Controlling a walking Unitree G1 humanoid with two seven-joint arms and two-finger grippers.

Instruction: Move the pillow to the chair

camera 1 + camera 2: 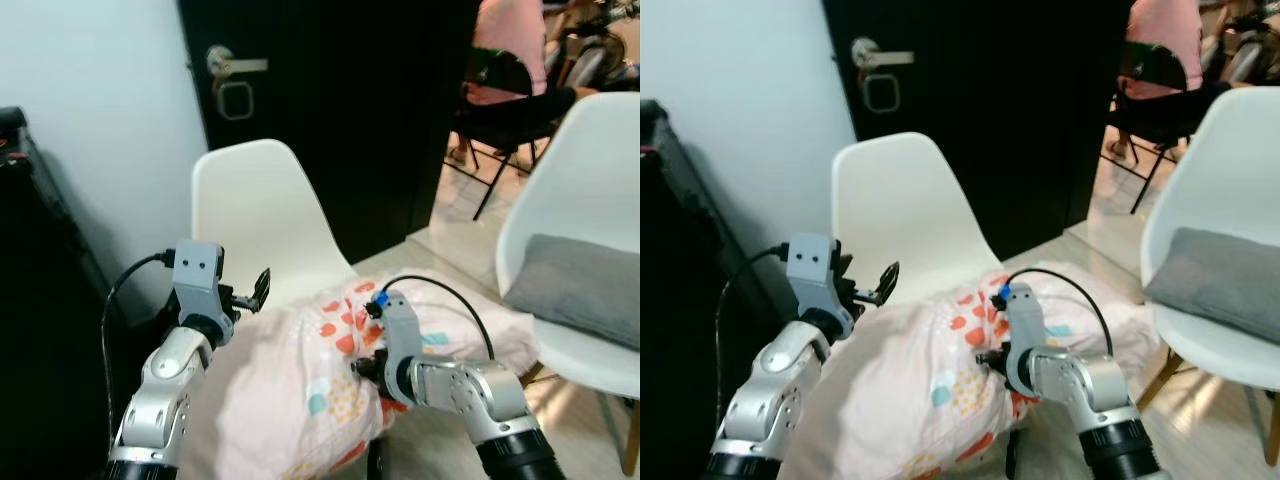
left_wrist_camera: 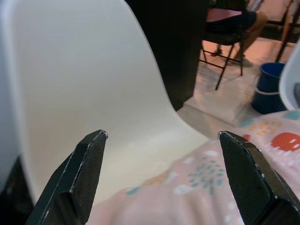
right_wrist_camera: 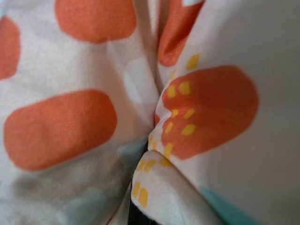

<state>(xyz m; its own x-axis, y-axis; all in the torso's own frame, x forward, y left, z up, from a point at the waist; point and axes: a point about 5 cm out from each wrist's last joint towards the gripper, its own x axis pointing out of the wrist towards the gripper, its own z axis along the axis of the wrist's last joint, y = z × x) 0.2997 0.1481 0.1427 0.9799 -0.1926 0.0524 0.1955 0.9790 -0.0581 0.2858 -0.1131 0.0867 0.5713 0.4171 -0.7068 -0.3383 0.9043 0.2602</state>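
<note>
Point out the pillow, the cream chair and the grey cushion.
pillow (image 1: pixel 290 390), left eye view, on its pink top surface.
cream chair (image 1: pixel 255 205), left eye view, on the middle of its backrest.
grey cushion (image 1: pixel 580 285), left eye view, on its top face.

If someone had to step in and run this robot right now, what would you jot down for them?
Left gripper: open, hovering just above the pillow's near edge, facing the white chair.
Right gripper: buried in the pink patterned pillow, apparently pinching a fold of its fabric.
Done: pillow carried up to the chair, its far end over the seat.
Left: settle it fully on the seat, release, back both arms away.
Nearby: a second white chair with a grey cushion.
</note>
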